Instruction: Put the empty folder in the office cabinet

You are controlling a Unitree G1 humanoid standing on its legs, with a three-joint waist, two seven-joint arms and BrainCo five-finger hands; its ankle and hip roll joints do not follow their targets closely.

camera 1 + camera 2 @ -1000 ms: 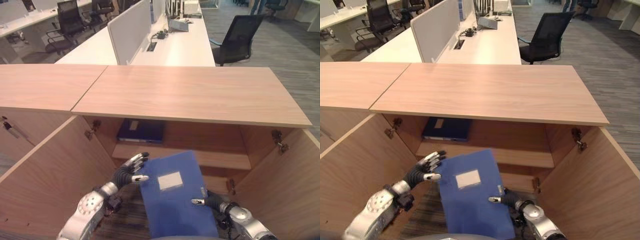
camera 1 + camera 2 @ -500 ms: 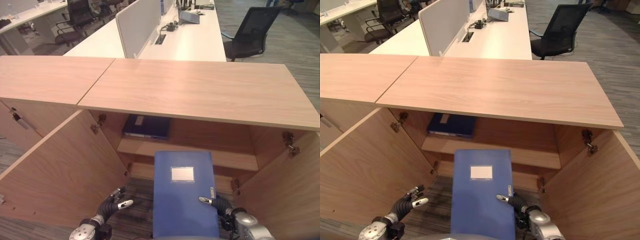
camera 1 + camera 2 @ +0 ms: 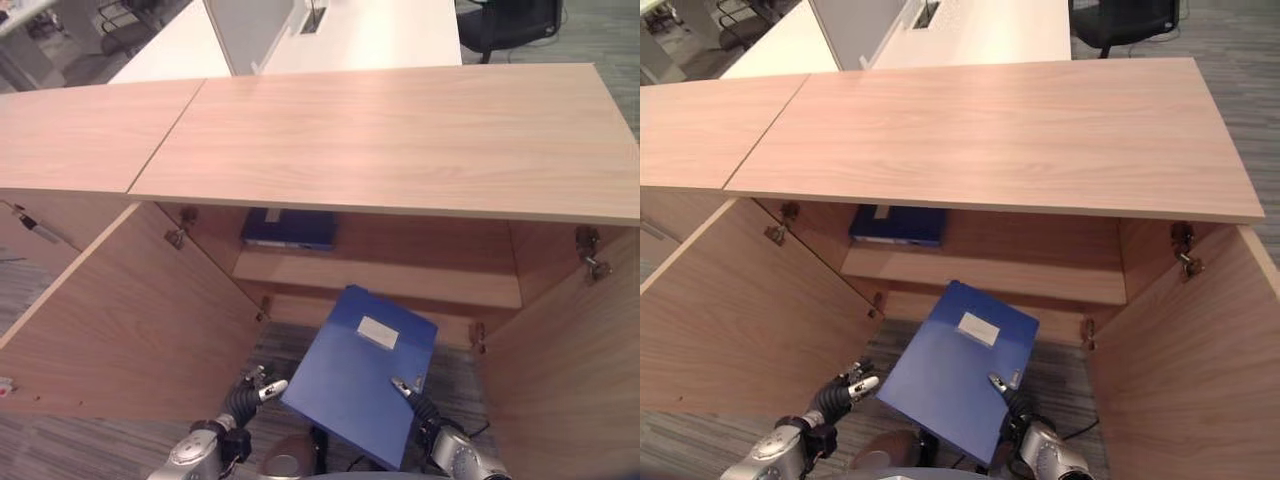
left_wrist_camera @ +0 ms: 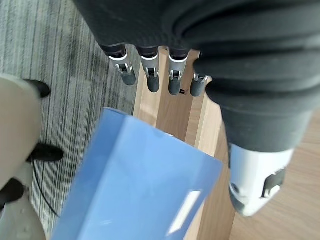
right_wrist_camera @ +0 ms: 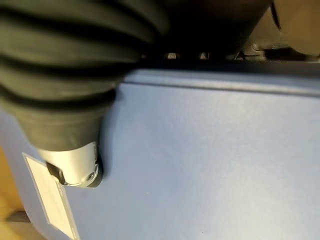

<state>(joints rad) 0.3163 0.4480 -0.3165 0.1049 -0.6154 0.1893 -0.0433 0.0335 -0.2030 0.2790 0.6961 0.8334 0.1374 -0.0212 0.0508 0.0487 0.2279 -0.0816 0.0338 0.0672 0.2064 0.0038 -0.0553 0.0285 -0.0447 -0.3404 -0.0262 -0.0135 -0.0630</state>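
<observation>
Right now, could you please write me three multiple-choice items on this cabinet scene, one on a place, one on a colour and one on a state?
1. Where is the second, darker folder?
A. On the upper shelf inside the cabinet
B. On top of the cabinet
C. On the floor

2. What colour is the folder being carried?
A. Red
B. Blue
C. Green

3. How is the left hand?
A. Curled round the folder
B. Fingers straight, holding nothing
C. Pressed flat on the cabinet top

Answers:
1 A: the dark folder lies on the shelf under the cabinet top.
2 B: the folder is blue with a pale label, thumb of the right hand on its cover.
3 B: the left hand sits beside the folder, fingers straight and apart from it.
</observation>
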